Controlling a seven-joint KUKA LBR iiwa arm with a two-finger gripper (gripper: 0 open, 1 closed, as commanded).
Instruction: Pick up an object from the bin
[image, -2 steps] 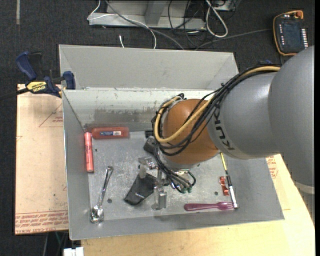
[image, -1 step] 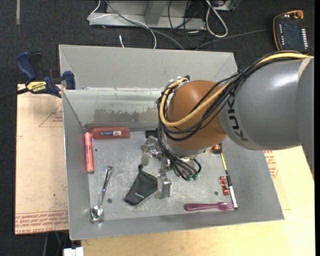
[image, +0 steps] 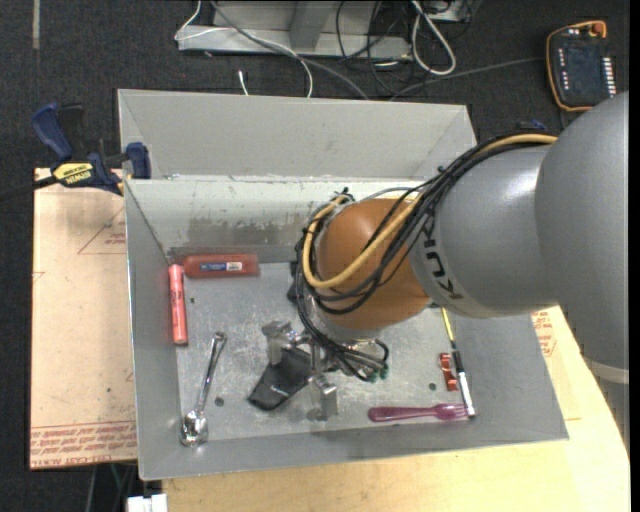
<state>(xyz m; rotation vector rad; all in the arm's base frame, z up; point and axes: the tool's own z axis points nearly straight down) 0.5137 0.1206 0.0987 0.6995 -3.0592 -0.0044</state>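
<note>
My gripper (image: 300, 365) is low in the middle of the bin, under the arm's orange dome. Its two grey fingers stand apart, one at the upper left (image: 277, 333) and one at the lower right (image: 322, 397). A flat black object (image: 270, 388) lies tilted on the floor, with its upper end between the fingers; I cannot make out any contact. To the left lies a metal spoon (image: 204, 385), bowl toward the front wall.
A red marker (image: 178, 303) lies along the left wall and a red bar with a label (image: 216, 265) by the back wall. A purple plastic spoon (image: 415, 412) lies at the front right, and a white pen (image: 458, 375) beside a small red piece (image: 446, 367) along the right wall.
</note>
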